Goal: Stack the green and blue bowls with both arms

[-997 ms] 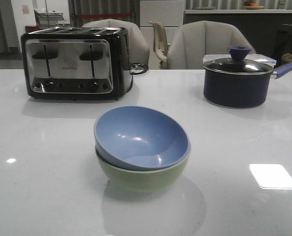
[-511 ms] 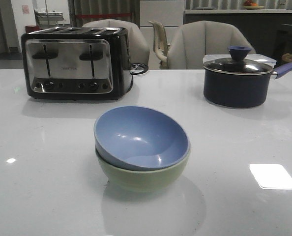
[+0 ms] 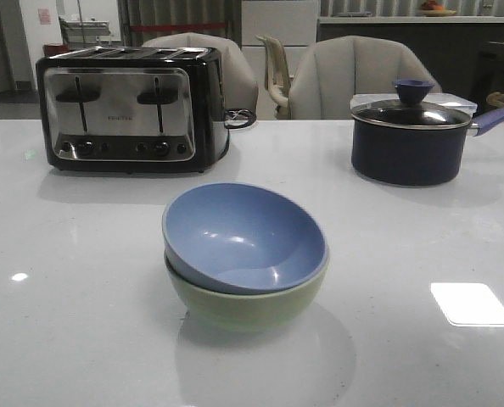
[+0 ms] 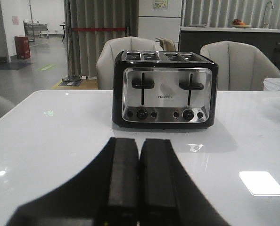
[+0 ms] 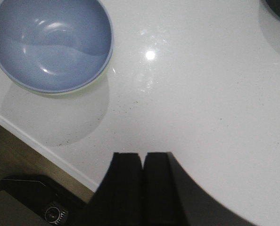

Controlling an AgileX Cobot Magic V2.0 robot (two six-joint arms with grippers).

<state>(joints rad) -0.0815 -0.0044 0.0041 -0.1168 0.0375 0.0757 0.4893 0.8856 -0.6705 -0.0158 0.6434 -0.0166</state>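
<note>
Currently stacked: blue bowl nested, slightly tilted, in green bowl, mid-table, in front of toaster. Right end effector nearer, clear of the bowls, fingers pressed together, empty. Left end effector likewise closed, facing toaster; bowls absent from its view. Judged complete.

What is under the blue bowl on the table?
The green bowl is under the blue bowl, which sits nested in it, slightly tilted. Only its outer wall and rim show; its inside is covered.
</note>
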